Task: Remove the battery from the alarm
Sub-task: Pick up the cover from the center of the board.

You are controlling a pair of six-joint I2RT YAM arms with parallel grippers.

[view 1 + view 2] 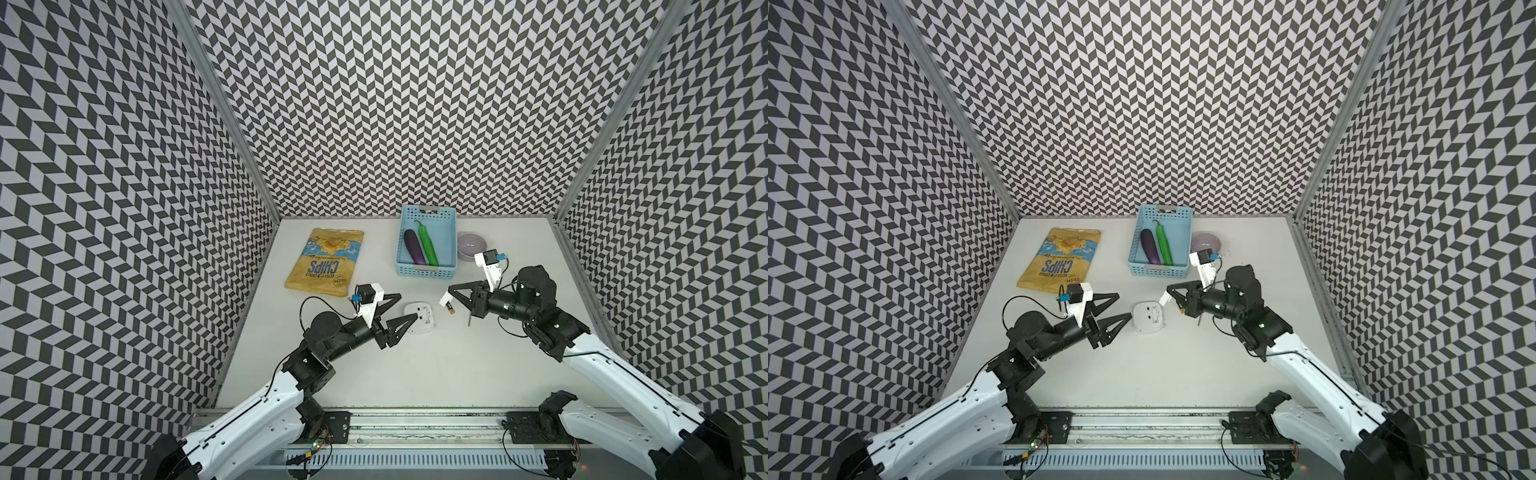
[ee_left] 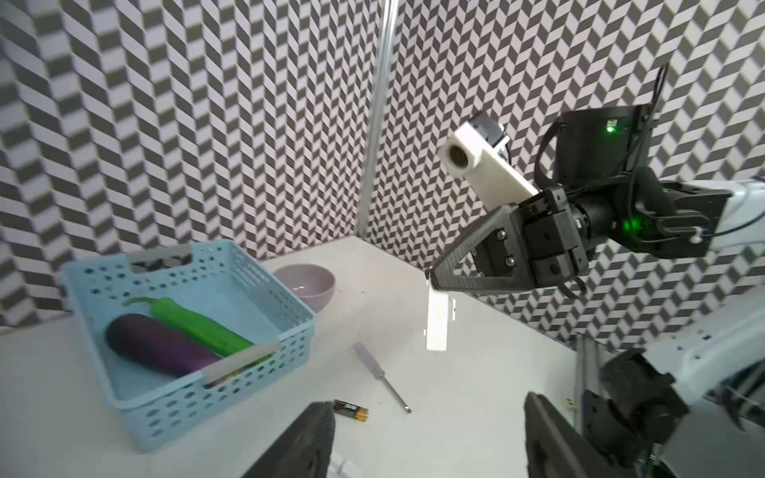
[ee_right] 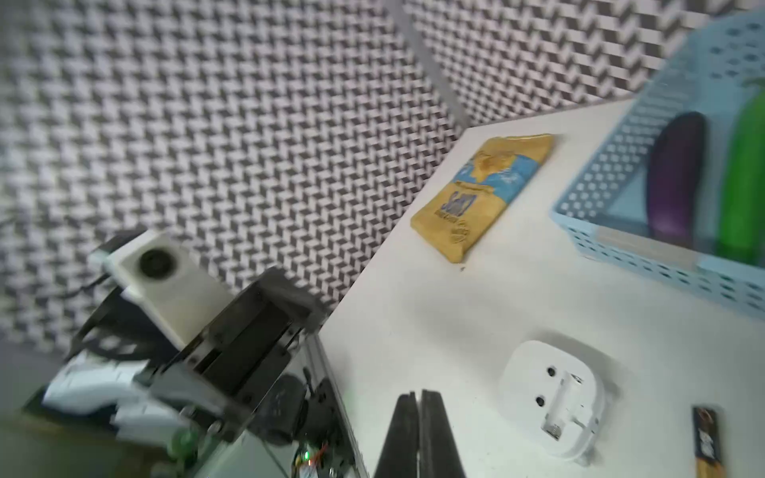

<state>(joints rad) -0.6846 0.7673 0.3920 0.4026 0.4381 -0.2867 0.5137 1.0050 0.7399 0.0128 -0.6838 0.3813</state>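
The alarm [image 1: 419,318] [image 1: 1147,317] lies face down near the table's middle, its plain white back up. In the right wrist view the alarm [image 3: 554,397] shows an open, empty battery slot. The battery [image 1: 450,308] [image 2: 351,410] [image 3: 708,438], black with a gold end, lies loose on the table just right of the alarm. My left gripper [image 1: 405,309] [image 2: 426,438] is open at the alarm's left edge, holding nothing. My right gripper [image 1: 451,289] [image 3: 419,395] hovers above the battery, shut on a flat white battery cover [image 2: 439,323] [image 1: 446,296].
A thin screwdriver [image 2: 381,376] lies on the table beside the battery, under the right arm. The blue basket [image 1: 428,210] at the back holds a purple eggplant and a green vegetable. A lilac bowl [image 1: 471,245] stands right of it. A yellow chips bag [image 1: 326,262] lies at the back left.
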